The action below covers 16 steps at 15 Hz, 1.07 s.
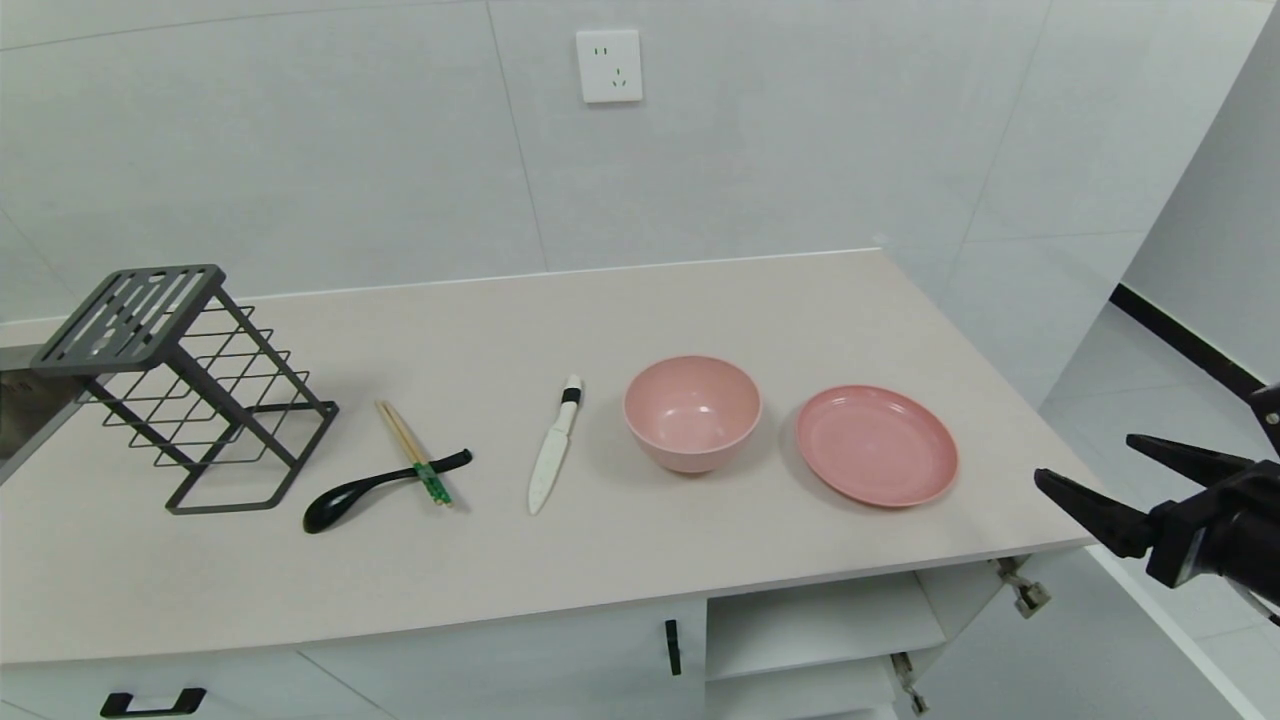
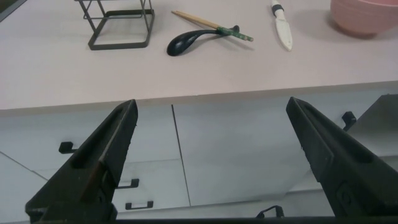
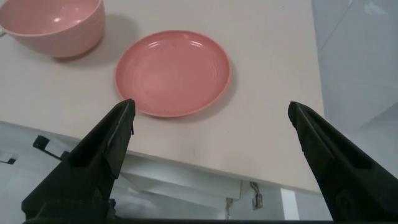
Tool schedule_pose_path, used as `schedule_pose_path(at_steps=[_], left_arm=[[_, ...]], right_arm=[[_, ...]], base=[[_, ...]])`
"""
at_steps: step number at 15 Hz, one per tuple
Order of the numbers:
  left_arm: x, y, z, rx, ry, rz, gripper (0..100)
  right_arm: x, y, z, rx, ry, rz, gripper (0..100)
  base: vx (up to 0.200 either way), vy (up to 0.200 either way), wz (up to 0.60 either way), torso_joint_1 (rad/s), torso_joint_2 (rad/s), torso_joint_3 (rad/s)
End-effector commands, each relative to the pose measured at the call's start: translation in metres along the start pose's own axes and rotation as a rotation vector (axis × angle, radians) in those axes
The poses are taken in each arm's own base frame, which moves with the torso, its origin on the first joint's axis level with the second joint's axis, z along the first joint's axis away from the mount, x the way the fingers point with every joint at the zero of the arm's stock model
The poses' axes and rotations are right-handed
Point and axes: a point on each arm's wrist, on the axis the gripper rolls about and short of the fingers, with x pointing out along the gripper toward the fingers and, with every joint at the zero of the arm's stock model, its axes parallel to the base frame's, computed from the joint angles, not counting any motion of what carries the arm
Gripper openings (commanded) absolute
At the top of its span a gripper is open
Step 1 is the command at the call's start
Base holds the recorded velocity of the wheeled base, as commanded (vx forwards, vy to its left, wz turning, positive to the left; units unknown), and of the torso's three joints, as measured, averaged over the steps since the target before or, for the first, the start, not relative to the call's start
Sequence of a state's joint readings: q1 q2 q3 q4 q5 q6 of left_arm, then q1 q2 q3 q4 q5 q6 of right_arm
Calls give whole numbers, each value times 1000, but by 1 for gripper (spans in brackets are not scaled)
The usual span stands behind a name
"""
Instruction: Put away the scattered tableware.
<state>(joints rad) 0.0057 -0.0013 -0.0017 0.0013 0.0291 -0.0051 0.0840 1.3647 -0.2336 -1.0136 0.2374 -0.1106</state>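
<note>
my right pincer [image 1: 1085, 460] hangs wide open and empty off the right end of the counter [image 1: 600, 320], near the plate [image 1: 877, 445]. my left pincer [image 2: 211, 102], just as wide and empty, sits below the counter's front edge. leftward from the plate lie the bowl [image 1: 692, 412], knife [image 1: 553, 460], chopsticks [image 1: 412, 452] crossing the spoon [image 1: 375, 487], then the rack [image 1: 180, 385].

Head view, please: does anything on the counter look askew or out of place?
The chopsticks lie crossed with the handle of the black spoon, beside the rack; nothing looks spilled or broken.
</note>
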Motion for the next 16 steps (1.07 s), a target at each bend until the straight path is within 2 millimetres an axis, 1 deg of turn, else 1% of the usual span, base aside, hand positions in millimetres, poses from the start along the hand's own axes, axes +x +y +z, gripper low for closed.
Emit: schedule_pose_path(at_steps=[1, 4, 6, 9, 10, 11, 12, 16], left_arm=[[0, 0, 0, 8, 2, -1, 100], [0, 0, 0, -26, 0, -1, 100], [0, 0, 0, -30, 0, 0, 100], [0, 0, 0, -27, -1, 0, 100], [0, 0, 0, -26, -1, 0, 100], [0, 0, 0, -27, -1, 0, 100], [0, 0, 0, -27, -1, -1, 100], [0, 0, 0, -26, 0, 0, 100]], right_arm=[[19, 0, -2, 5, 29, 24, 100], [46, -7, 5, 3, 21, 23, 100], [55, -9, 7, 2, 18, 24, 100], [63, -9, 0, 9, 49, 29, 100], [64, -9, -1, 10, 53, 36, 100], [68, -8, -4, 13, 66, 45, 100], [69, -4, -6, 13, 74, 61, 100], [74, -3, -8, 12, 76, 70, 100]], base=[[0, 0, 0, 0, 0, 0], [0, 0, 0, 0, 0, 0], [0, 0, 0, 0, 0, 0], [0, 0, 0, 0, 0, 0], [200, 0, 0, 2, 2, 2], [0, 0, 0, 0, 0, 0], [0, 0, 0, 0, 0, 0], [0, 0, 0, 0, 0, 0]])
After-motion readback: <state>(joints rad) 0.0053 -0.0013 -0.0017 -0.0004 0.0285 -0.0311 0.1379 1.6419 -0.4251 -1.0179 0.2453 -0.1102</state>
